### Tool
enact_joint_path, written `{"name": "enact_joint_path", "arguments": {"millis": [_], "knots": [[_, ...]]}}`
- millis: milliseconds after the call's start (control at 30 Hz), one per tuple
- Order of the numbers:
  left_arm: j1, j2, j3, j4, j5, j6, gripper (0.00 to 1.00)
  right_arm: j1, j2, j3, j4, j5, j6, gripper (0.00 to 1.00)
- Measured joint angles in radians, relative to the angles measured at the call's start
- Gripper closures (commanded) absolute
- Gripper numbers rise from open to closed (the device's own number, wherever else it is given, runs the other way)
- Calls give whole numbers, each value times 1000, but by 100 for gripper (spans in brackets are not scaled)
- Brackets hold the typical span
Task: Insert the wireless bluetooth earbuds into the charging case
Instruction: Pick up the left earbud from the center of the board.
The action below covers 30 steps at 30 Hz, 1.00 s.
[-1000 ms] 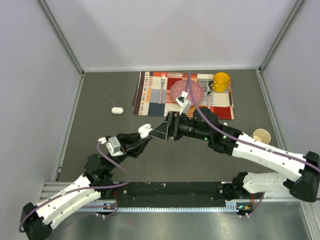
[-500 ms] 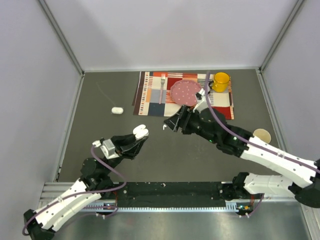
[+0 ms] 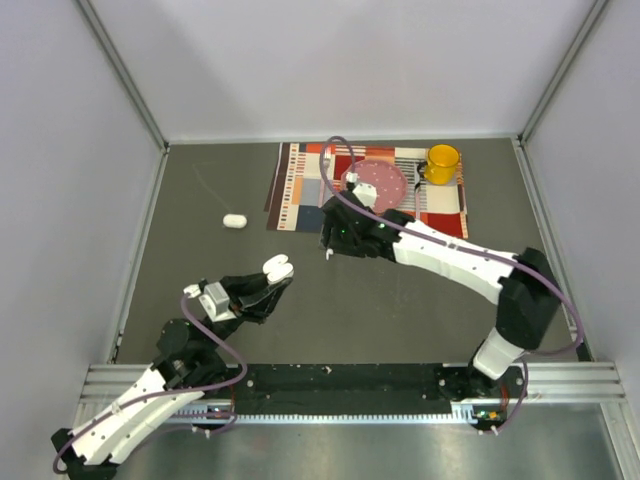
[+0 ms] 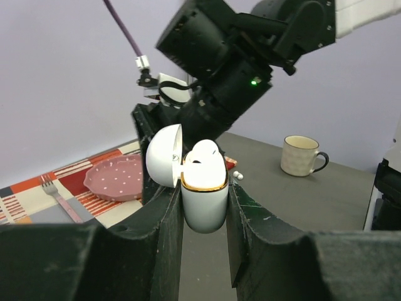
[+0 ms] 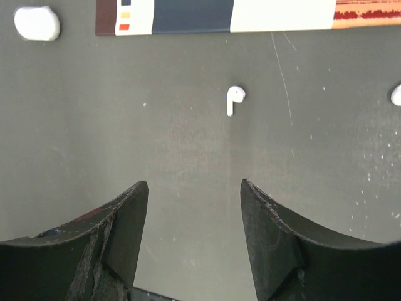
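My left gripper is shut on an open white charging case, held upright above the table. In the left wrist view the case has a gold rim, its lid is swung back, and one white earbud sits in it between my fingers. My right gripper is open and empty, pointing down at the table near the placemat. A stemmed white earbud lies on the table ahead of the right gripper; another white thing shows small in the left wrist view.
A second white pebble-like case lies at the left, also in the right wrist view. A striped placemat carries a fork, a pink plate and a yellow mug. A beige mug stands right. A white object is cut off.
My right gripper has pulled away from the held case, swung toward the placemat and now points down over the loose earbud. My left gripper drew back slightly, still holding the case.
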Motion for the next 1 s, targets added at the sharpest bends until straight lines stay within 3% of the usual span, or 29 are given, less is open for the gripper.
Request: {"name": "enact_joint_path", "arguments": {"millis": [467,1000], "knots": [[0,-50,39,-151,21,47,100,-57,323,217,-67,13,39,51],[0,-55,39,-183,20,48,100,-74,476,323,-115,16,65,56]]}}
